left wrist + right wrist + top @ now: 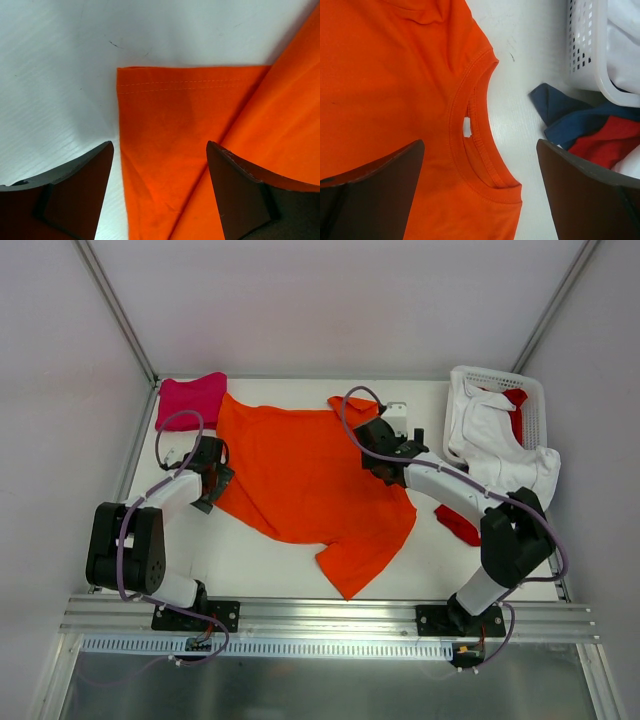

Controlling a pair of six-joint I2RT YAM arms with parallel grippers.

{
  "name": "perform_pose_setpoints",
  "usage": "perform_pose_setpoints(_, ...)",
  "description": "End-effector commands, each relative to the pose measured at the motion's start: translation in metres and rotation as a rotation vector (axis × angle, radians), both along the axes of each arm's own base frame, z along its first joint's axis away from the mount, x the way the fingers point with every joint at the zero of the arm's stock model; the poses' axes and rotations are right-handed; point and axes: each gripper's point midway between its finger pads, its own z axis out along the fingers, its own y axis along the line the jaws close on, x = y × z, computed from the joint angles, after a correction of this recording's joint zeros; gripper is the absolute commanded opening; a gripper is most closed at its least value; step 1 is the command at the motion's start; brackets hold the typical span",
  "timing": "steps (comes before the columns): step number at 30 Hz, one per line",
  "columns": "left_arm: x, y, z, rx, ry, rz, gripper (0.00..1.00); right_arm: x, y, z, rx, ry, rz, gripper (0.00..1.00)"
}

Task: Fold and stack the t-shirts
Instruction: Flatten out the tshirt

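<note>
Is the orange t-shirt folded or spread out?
Spread out. The orange t-shirt lies flat across the table, with its collar uncovered; only one corner overlaps itself.

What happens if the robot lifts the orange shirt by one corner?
It would probably droop, not stay flat: the orange shirt is thin cloth, creased and folded over at its edge. Pushed, it would probably bunch, as its wrinkles suggest.

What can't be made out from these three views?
- Top view: the left gripper is masked by its own wrist; contact with the orange t-shirt unclear.
- Top view: red t-shirt mostly under the right arm.
- Right wrist view: dark blue t-shirt partly behind the basket and a finger.
</note>
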Motion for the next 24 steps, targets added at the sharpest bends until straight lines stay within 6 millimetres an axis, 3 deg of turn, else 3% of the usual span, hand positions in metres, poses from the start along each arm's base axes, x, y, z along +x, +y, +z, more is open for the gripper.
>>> perform_pose_setpoints(1, 0.010, -0.005, 0.005, -0.051, -0.064, 0.063, 0.75, -0.007, -0.003, 0.017, 0.054, -0.047, -0.021, 1.00)
perform_pose_setpoints(11, -0.005, 0.010, -0.010, -0.009, -0.017, 0.138, 0.67, -0.022, -0.016, 0.012, 0.014, -0.020, -0.025, 1.00)
perform_pose_setpoints(20, -0.020, 0.031, 0.002, 0.109, 0.005, 0.116, 0.62, -0.030, -0.018, 0.002, 0.002, 0.013, -0.013, 0.99)
perform_pose_setpoints(24, -0.018, 0.036, -0.005, 0.127, 0.048, 0.113, 0.60, -0.030, -0.017, -0.001, 0.007, 0.021, -0.007, 1.00)
